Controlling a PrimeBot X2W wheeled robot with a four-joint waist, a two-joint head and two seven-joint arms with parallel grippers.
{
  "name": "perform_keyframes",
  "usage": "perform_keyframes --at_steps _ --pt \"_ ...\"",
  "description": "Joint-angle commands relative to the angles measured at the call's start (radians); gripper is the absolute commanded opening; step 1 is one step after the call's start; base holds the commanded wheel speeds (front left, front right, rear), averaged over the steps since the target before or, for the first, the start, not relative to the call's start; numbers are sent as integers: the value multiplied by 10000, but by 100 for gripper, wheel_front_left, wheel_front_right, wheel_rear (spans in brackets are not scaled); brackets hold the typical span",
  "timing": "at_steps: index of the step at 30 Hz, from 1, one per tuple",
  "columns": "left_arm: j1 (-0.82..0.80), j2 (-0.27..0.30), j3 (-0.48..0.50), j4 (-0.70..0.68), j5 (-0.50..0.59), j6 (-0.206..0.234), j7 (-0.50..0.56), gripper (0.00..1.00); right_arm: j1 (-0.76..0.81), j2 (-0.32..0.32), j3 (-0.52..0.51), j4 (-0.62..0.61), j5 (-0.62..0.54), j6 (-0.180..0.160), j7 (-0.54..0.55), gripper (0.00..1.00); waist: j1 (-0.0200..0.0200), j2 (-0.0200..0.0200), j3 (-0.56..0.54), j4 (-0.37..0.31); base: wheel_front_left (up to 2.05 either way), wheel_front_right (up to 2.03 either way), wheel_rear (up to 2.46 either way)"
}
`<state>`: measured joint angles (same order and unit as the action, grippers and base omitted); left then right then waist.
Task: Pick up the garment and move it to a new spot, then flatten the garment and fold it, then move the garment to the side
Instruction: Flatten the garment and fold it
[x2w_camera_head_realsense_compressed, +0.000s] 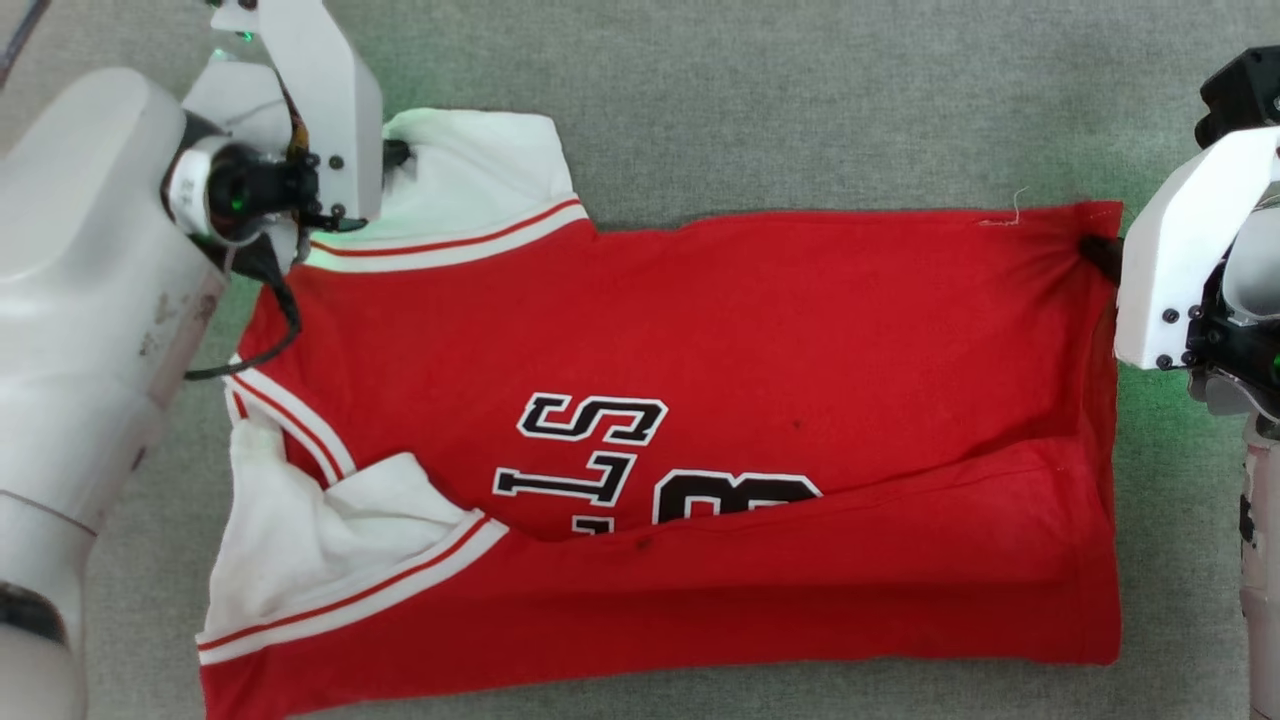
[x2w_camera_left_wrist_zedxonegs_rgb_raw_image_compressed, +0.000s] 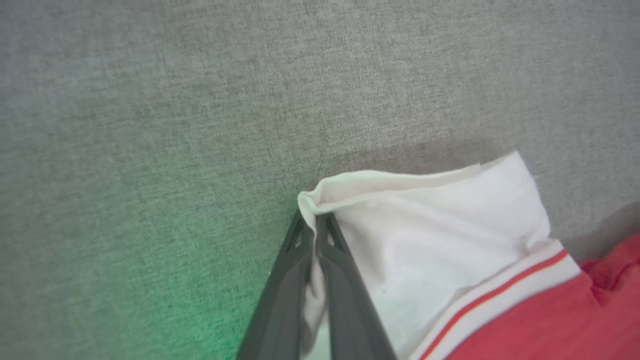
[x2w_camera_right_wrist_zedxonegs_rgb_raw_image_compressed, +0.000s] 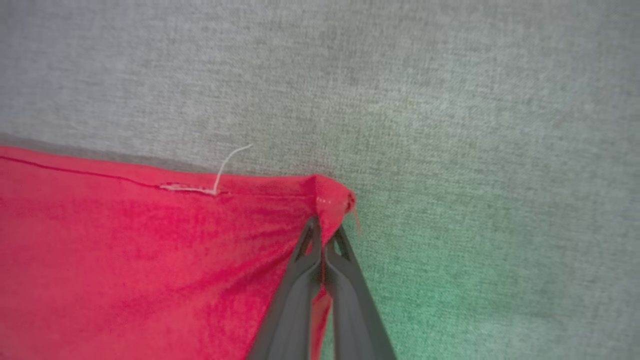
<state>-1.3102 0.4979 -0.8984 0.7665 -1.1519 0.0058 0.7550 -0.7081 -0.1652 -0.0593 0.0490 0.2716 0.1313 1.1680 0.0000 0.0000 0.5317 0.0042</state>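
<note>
Two grippers clenched, each on garment (x2w_camera_head_realsense_compressed: 760, 330). Left gripper (x2w_camera_left_wrist_zedxonegs_rgb_raw_image_compressed: 316, 220) pinches rolled edge of white sleeve (x2w_camera_left_wrist_zedxonegs_rgb_raw_image_compressed: 435, 225). Right gripper (x2w_camera_right_wrist_zedxonegs_rgb_raw_image_compressed: 324, 234) pinches red hem corner (x2w_camera_right_wrist_zedxonegs_rgb_raw_image_compressed: 332, 195). Garment lies sideways on grey surface (x2w_camera_head_realsense_compressed: 800, 100), near long edge folded over. Head view gives whole spread plus black-and-white lettering (x2w_camera_head_realsense_compressed: 590, 420), partly under fold. Wrist views give cloth squeezed between dark fingers (x2w_camera_left_wrist_zedxonegs_rgb_raw_image_compressed: 345, 280).

Black block letters edged in white stand sideways on the red chest of the garment (x2w_camera_head_realsense_compressed: 760, 330), near the centre of the frame: an S (x2w_camera_head_realsense_compressed: 592, 418) and an L (x2w_camera_head_realsense_compressed: 565, 482), with part of a large number beside them. A fold of red cloth covers the remaining letters.
</note>
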Motion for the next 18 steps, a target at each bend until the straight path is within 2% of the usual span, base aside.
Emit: perform_keyframes --at_steps 1,11,18 --pt "282 -117 -96 121 -17 -46 -12 0 130 -34 23 151 -36 -11 0 0 0 0 -133 94 0 0 0" --pt "221 40 -38 -63 190 -615 -811 0 882 -444 95 -262 573 -9 -793 0 0 0 -1195 547 0 0 0" --pt "839 618 -145 -1126 314 -586 -1100 0 1963 -752 169 -816 1048 -9 -1109 0 0 0 -2030 760 0 0 0"
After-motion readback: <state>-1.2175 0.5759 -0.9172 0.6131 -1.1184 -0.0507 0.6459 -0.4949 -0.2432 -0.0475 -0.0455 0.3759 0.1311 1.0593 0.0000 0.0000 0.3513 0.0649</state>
